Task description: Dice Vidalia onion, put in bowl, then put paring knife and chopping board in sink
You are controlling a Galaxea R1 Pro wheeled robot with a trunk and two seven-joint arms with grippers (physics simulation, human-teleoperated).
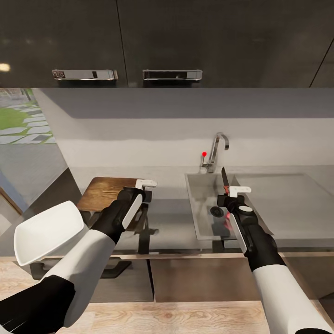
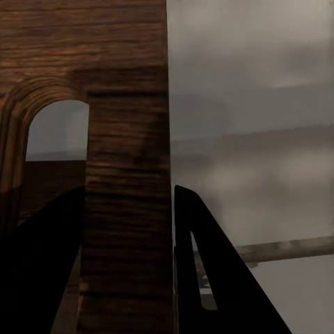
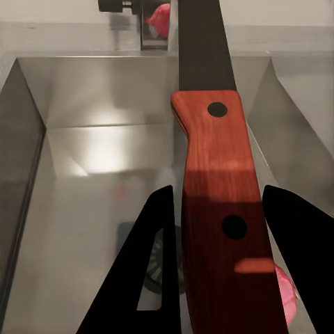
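My left gripper (image 1: 141, 194) is shut on the right end of the dark wooden chopping board (image 1: 105, 192), which is held about level over the countertop (image 1: 171, 218), left of the sink (image 1: 200, 185). In the left wrist view the board (image 2: 125, 174) sits between the black fingers (image 2: 209, 278), handle slot (image 2: 59, 132) beside them. My right gripper (image 1: 228, 199) is shut on the paring knife (image 1: 225, 178), blade pointing up over the sink. Its reddish handle (image 3: 216, 188) fills the gap between the fingers (image 3: 149, 278), above the basin (image 3: 83, 209). The white bowl (image 1: 46, 232) sits tilted at lower left. The Vidalia onion is partly in view in the sink.
The chrome tap (image 1: 218, 148) with its red knob (image 1: 204, 154) stands behind the sink. The drainboard (image 1: 287, 204) stretches to the right. Dark upper cabinets (image 1: 167, 41) hang overhead. The dark drain (image 1: 216, 211) lies below the knife. A small pink patch (image 3: 287, 292) shows beside the handle; it is the Vidalia onion.
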